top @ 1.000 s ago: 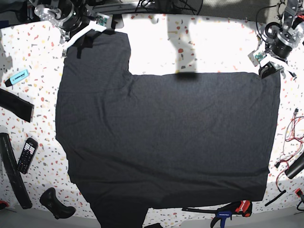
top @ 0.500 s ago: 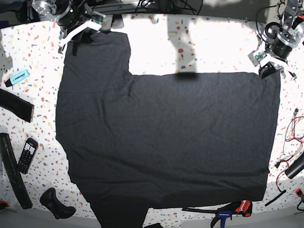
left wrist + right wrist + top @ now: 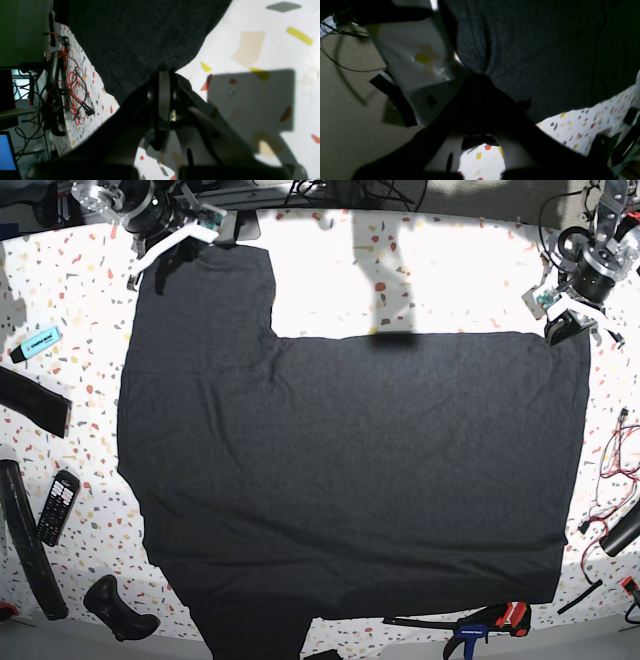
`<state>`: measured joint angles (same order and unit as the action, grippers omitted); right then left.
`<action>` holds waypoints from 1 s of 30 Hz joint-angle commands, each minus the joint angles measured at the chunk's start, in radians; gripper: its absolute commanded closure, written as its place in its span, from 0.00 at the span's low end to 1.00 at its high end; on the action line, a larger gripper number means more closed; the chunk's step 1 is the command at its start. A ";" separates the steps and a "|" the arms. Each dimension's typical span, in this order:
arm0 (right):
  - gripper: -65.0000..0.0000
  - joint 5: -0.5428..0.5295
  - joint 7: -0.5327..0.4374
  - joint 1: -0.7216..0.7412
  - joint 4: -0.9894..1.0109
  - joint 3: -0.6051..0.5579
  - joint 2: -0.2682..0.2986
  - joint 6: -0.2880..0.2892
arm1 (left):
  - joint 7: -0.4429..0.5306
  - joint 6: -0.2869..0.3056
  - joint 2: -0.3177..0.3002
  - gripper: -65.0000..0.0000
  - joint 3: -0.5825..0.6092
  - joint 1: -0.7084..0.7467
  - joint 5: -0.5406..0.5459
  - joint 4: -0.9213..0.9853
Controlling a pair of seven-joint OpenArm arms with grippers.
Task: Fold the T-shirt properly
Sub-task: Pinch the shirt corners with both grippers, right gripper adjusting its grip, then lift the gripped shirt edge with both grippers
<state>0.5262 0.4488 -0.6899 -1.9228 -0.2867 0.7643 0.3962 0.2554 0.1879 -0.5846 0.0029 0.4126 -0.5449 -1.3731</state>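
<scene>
Charcoal T-shirt (image 3: 340, 470), bottom sleeve cut off, is pinched by both closed end effectors.

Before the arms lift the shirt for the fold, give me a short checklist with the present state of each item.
1. Left gripper shut on the T-shirt corner: ok.
2. Right gripper shut on the sleeve edge: ok.
3. T-shirt lying flat, no big wrinkles: ok.
4. Remote and highlighter clear of the cloth: ok.
5. Clamp clear of the hem: cannot tell, it lies right at the edge.
</scene>
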 commanded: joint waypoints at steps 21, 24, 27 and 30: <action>1.00 0.039 0.184 0.008 -0.141 0.010 0.012 -0.220 | 0.003 0.002 -0.014 1.00 -0.001 0.003 0.003 -0.012; 1.00 0.037 0.183 0.008 -0.173 0.010 0.011 -0.258 | 0.003 -0.035 -0.014 1.00 -0.001 0.003 0.003 -0.026; 1.00 0.002 0.181 0.008 -0.200 0.010 0.011 -0.307 | 0.003 -0.100 -0.014 1.00 -0.001 0.003 0.003 -0.047; 1.00 -0.011 0.177 0.026 -0.201 0.010 0.011 -0.336 | 0.004 -0.110 -0.014 1.00 -0.001 0.002 0.003 -0.066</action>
<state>0.4988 0.6365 -0.6674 -2.1048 -0.2829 0.7643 0.0811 0.2401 0.0994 -0.5816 0.0086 0.4179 -0.5461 -1.4220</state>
